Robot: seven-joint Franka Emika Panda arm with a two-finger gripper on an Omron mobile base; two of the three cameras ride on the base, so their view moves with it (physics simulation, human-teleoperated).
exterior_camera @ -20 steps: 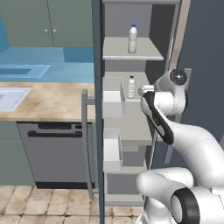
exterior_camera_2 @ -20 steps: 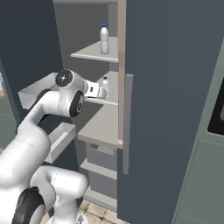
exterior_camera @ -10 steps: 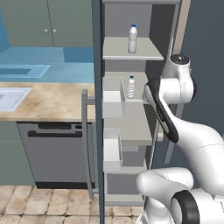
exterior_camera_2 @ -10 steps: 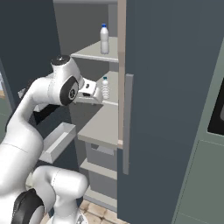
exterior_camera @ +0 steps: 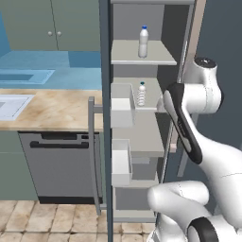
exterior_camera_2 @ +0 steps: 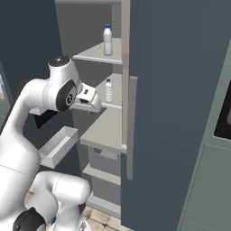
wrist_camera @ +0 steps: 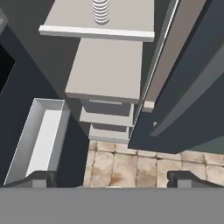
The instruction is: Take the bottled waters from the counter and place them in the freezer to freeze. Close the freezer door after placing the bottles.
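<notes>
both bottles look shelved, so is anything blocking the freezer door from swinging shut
Likely yes. Both bottles, upper and lower, stand on freezer shelves. The open gripper and the white forearm hang in the opening, just in front of the lower bottle's shelf. The freezer door would probably hit them.

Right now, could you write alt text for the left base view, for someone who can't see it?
A white robot arm stands at an open freezer, where two water bottles sit upright on pale shelves, one above the other. The freezer door stands open beside a beige counter.
</notes>
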